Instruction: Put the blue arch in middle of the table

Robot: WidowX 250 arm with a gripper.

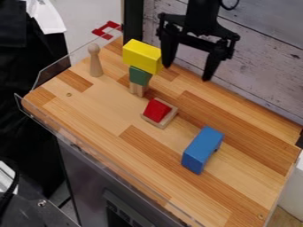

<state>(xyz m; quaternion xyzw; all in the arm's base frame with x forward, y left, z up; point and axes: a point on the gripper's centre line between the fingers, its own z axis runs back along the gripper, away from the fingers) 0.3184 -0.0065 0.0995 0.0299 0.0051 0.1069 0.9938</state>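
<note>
Twelve o'clock is the top of the view, and the job looks like going for the blue arch! Out left, the wooden peg point(95, 62) is well clear. Next, the yellow block point(142, 56) sits on the green block point(139, 76): swing wide of that stack, it could topple. Then the red block point(156, 110) on its pale square point(170, 119), right by the middle of the table point(89, 106), so leave room beside it. Now right: line up across the arch's narrow width, lower straight, squeeze evenly, lift, carry towards ten or eleven. And the blue arch point(202, 149)? Towards six o'clock from the pincer point(187, 73), down on the wood, right of middle; pincer spread wide, nothing between its tips!
</note>
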